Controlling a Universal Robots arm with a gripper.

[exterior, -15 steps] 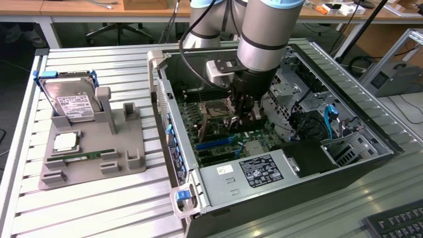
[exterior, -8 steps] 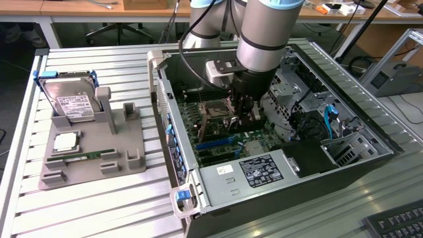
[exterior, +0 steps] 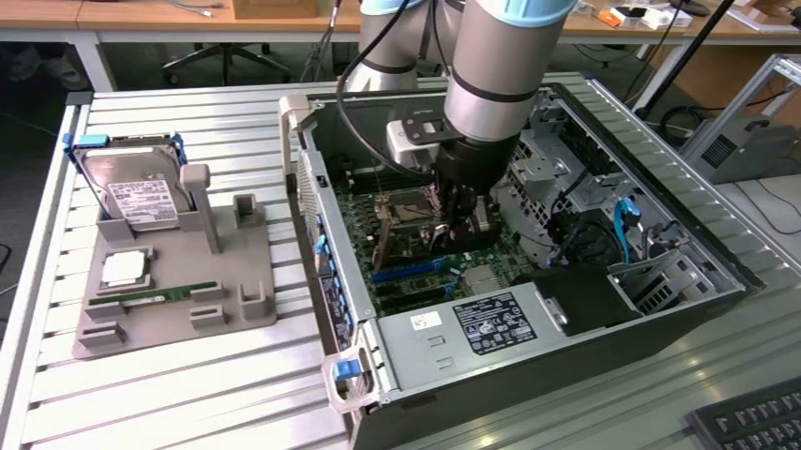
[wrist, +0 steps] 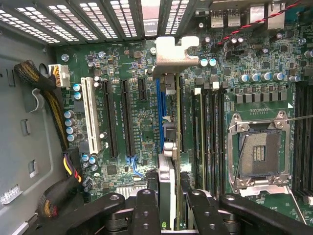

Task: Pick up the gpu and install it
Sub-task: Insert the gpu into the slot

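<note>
**Card edge-on over the blue slot**

Inside the open computer case [exterior: 701, 272], the gripper [wrist: 168, 205] is clamped on the thin green gpu card [wrist: 167, 147], silver bracket [wrist: 171, 56] leading, long axis running straight along the blue motherboard slot [wrist: 159, 112] directly beneath.

Inside the open computer case [exterior: 701, 309], over the motherboard [wrist: 122, 63]; holder tray [exterior: 175, 281] on the tabletop [exterior: 188, 112] toward the exterior view's left.

Even overhead light is brightening the exterior view, leaving the computer case [exterior: 526, 281] interior dim and shadowed. In the wrist view, glare is whitening the silver bracket [wrist: 171, 54], while the nearby gripper [wrist: 168, 205] is showing dark but sharp.
</note>
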